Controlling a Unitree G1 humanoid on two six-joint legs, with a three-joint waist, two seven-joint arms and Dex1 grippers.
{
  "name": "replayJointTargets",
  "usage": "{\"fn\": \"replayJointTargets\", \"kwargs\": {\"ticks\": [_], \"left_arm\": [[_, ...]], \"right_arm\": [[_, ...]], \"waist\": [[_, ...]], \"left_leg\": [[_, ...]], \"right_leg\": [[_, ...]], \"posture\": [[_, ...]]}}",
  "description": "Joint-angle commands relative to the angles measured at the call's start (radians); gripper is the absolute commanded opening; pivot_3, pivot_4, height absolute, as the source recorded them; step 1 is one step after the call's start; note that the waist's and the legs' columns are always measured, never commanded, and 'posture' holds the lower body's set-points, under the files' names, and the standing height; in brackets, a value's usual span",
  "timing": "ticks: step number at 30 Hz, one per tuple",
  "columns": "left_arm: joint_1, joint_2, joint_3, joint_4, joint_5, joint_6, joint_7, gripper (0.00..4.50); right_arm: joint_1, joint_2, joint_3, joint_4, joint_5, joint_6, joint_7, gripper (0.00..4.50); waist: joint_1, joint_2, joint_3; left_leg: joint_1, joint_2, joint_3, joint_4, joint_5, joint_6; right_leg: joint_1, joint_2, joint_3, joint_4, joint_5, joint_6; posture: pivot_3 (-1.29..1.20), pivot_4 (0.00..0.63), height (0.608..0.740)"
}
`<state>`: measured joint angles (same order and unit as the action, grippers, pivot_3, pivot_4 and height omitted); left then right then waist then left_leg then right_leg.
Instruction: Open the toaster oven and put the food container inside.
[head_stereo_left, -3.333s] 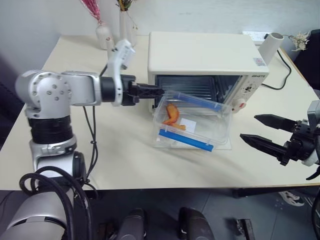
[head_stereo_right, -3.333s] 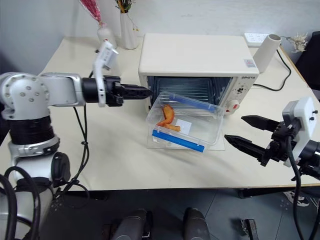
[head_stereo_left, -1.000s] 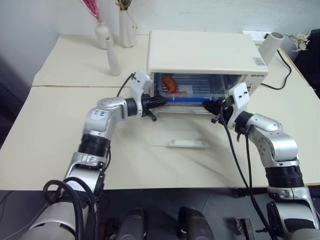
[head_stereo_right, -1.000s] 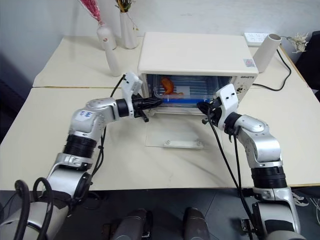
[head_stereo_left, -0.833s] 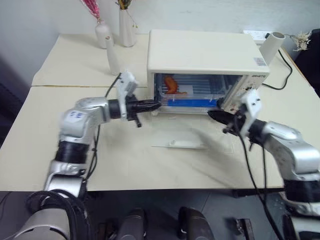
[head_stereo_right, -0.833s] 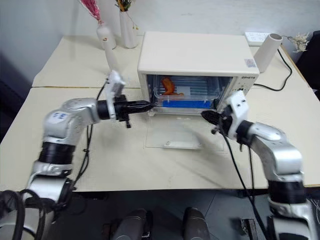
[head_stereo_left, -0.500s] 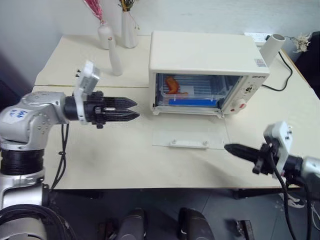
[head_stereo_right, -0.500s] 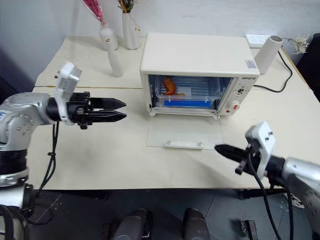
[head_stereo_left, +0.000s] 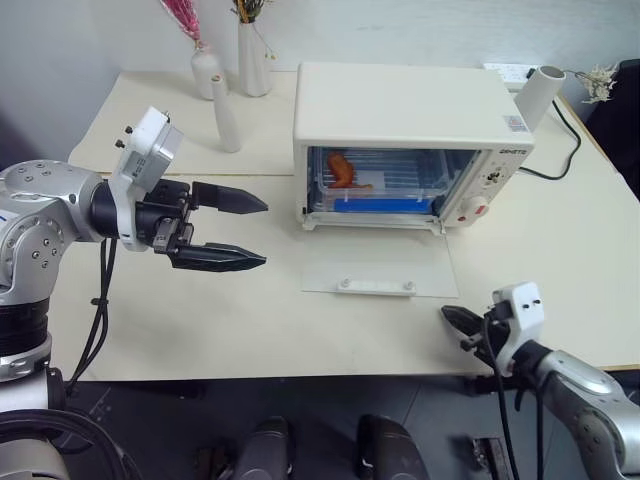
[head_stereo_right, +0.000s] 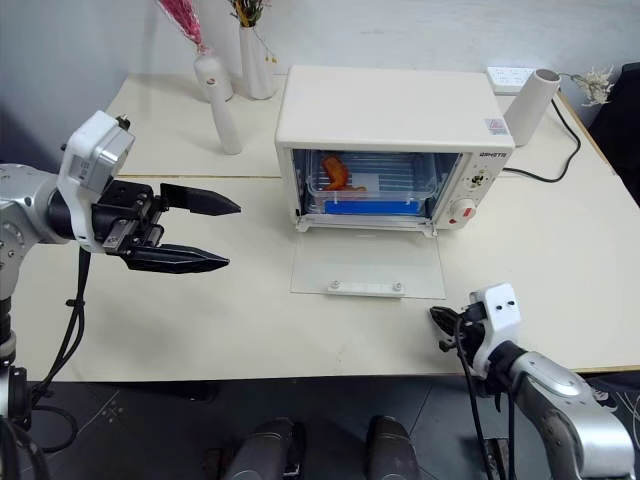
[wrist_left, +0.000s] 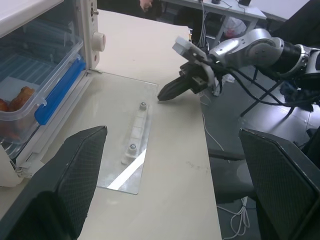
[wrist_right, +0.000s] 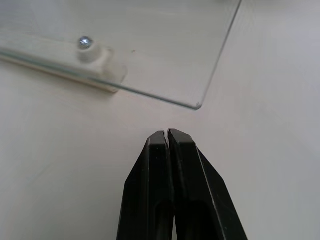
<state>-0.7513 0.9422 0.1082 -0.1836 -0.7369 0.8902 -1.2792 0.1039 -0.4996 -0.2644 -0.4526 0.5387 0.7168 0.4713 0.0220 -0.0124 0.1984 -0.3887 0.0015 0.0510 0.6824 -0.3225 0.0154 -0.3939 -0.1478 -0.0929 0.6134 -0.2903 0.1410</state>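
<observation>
Cream-white and boxy, the one toaster oven (head_stereo_left: 412, 140) stood on the tabletop (head_stereo_left: 250, 300) with its opening facing the robot and its long side running left to right. Its glass door (head_stereo_left: 380, 268) lay folded flat on the tabletop, bar handle (head_stereo_left: 376, 286) toward the near edge. From the head views, the single food container (head_stereo_left: 375, 185) sat inside on the rack, its long axis across the oven and one blue clip strip along the front; orange food showed at its left end. The left hand (head_stereo_left: 245, 230) hovered left of the oven, well apart from it, fingers spread wide and holding nothing. The right hand (head_stereo_left: 456, 322) was low by the near edge, just off the door's right front corner, fingers pressed together and empty. Three vases (head_stereo_left: 238, 55) stood at the back left, and a white cylinder (head_stereo_left: 537, 88) behind the oven's right end.

The left wrist view added the oven's side knob (wrist_left: 98, 42) and the container's blue clip (wrist_left: 59, 91) seen end-on — plus the right hand (wrist_left: 170, 92) hovering at the door's edge.

The right wrist view showed the door's glass corner (wrist_right: 197, 105) and one handle screw (wrist_right: 85, 42), close beyond the closed fingertips (wrist_right: 165, 137).
</observation>
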Motion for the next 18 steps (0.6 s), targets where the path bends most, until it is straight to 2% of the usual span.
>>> {"fn": "replayJointTargets", "kwargs": {"ticks": [1,5,9,13,16,18], "left_arm": [[-0.018,0.011,0.006,-0.015,0.002,-0.029,0.005,4.47],[-0.023,0.006,0.005,-0.002,0.002,-0.036,0.019,4.47],[-0.008,0.004,0.004,0.002,0.008,-0.055,0.027,4.47],[-0.005,-0.001,0.009,0.011,0.008,-0.063,0.043,4.47],[0.000,0.001,0.014,0.022,0.011,-0.070,0.053,4.50],[0.007,0.008,0.019,0.031,0.017,-0.075,0.056,4.50]], "right_arm": [[-0.060,0.011,0.001,0.018,-0.012,-0.043,-0.017,0.09],[-0.160,-0.024,-0.050,-0.029,0.062,-0.009,-0.003,0.09],[-0.297,-0.085,-0.158,-0.045,0.199,0.065,-0.010,0.09],[-0.329,-0.168,-0.204,-0.040,0.260,0.115,0.022,0.09],[-0.294,-0.254,-0.256,-0.029,0.342,0.165,0.115,0.69],[-0.264,-0.329,-0.300,-0.020,0.387,0.180,0.207,1.37]], "waist": [[0.000,0.000,0.000],[-0.001,0.001,0.000],[-0.001,0.002,0.001],[0.004,0.002,0.001],[0.004,0.002,0.001],[0.003,0.002,0.001]], "left_leg": [[0.000,0.000,0.000,0.000,0.000,0.000],[0.000,0.000,0.000,0.000,0.000,0.000],[0.000,0.000,0.001,0.000,0.000,0.000],[-0.001,0.001,0.001,0.000,0.000,0.000],[-0.002,0.000,0.004,0.000,0.000,0.001],[-0.002,0.000,0.006,0.000,-0.001,0.001]], "right_leg": [[0.000,0.000,0.000,0.000,0.000,0.000],[0.000,0.000,0.000,0.001,0.000,0.000],[-0.001,0.000,0.001,0.001,0.000,0.000],[0.000,0.000,-0.002,0.000,0.000,0.000],[0.000,0.000,-0.002,-0.001,0.000,0.000],[0.000,0.000,-0.002,-0.001,0.000,0.000]], "posture": [[0.00,0.150,0.740],[0.00,0.150,0.740],[0.00,0.150,0.740],[0.00,0.150,0.740],[0.00,0.150,0.740],[0.00,0.150,0.740]]}}
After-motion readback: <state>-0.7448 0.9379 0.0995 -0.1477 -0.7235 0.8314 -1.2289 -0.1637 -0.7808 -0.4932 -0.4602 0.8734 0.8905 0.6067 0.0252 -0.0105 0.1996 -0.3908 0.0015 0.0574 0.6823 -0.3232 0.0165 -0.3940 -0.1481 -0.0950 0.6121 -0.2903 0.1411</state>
